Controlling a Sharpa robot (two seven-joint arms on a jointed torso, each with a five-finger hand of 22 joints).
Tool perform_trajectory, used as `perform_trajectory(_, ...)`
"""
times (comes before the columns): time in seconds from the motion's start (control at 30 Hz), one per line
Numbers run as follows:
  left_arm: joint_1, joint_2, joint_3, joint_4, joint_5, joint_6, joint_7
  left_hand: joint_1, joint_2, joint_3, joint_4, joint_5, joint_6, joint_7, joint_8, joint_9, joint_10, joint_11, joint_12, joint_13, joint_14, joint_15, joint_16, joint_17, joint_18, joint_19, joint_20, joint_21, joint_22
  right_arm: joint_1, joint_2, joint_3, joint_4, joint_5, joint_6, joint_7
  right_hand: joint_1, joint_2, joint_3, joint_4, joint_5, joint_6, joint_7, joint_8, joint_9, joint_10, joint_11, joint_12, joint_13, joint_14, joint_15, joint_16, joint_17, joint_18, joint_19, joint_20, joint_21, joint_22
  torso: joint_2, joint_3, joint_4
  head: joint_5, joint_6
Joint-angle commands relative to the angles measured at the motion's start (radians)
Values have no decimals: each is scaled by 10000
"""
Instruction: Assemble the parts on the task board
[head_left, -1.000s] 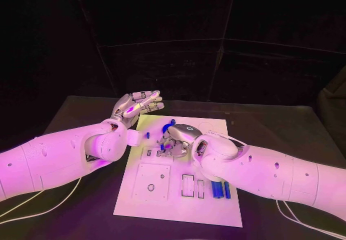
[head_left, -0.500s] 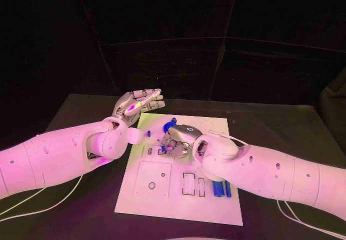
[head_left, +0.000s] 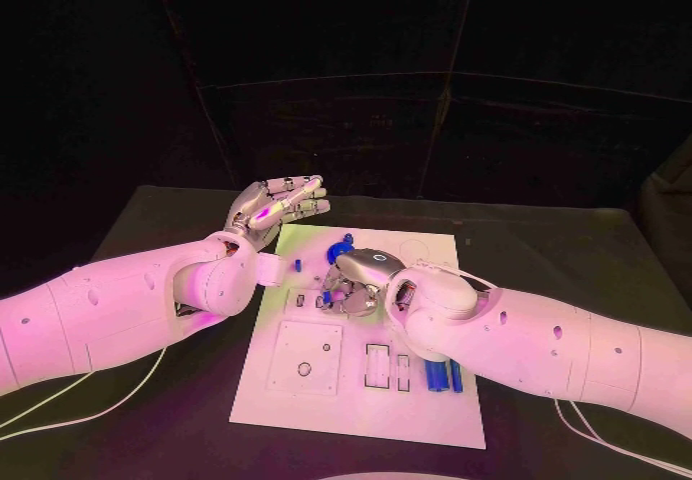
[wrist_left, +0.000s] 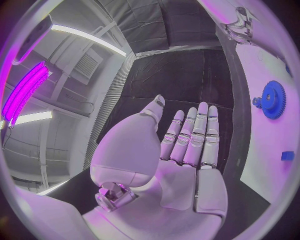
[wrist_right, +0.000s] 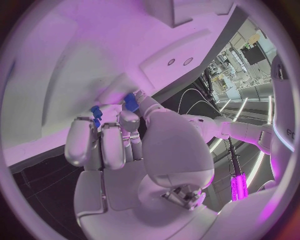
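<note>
On the white task board (head_left: 361, 400), mid-counter (head_left: 577, 250), the right hand (head_left: 358, 280) worked a small blue part (wrist_right: 130, 102).
The part sat pinched in that hand's fingertips (wrist_right: 129, 120), right against the board's upper half, with a second small blue piece (wrist_right: 95, 111) just beside it. A blue gear (wrist_left: 272, 99) lay near the board's far edge and two blue bars (head_left: 444, 378) stood near its near right side. The left hand (head_left: 274, 212) hovered off the board's far left corner, palm up, fingers straight and close together, holding nothing. The risk: the fingers hid the seat, so a tilted part could jam or slip out.
</note>
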Motion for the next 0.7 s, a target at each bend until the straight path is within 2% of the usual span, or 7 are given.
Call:
perform_trajectory(0.03,19,9,8,3,8,104,62,-13,99,5,-35,-36,-15,554,-56,0,-64,1,-27,-5,-2,14,-66,-2,-20,15,12,-64,-1,-49,-49,-55,-12,-210,602,-155,-41,-34,36,-22,25,78,-33,3,1,-118,17,-99,-70,428,-66,-39,-8,-77,-40,-11,-62,-25,2,4,-3,3,-7)
perform_trajectory(0.33,18,7,7,-4,8,106,57,-13,99,5,-35,-36,-15,554,-56,0,-64,1,-27,-5,-2,14,-66,-2,-20,15,12,-64,-1,-51,-76,-56,-6,-401,891,-258,-83,-132,75,-71,-65,26,-9,-42,-15,-263,35,-382,-288,422,-55,-64,-26,-74,-59,-5,-82,-51,0,2,2,-8,-18)
perform_trajectory(0.7,18,4,7,-6,8,105,55,-13,99,5,-35,-36,-15,554,-56,0,-64,1,-27,-5,-2,14,-66,-2,-20,15,12,-64,-1,-51,-82,-57,20,-629,1071,-410,-233,-368,97,-116,-154,-179,80,-176,-45,-552,108,-959,-743,412,0,-114,-56,-64,-103,36,-128,-126,-4,-2,-7,-15,-31)
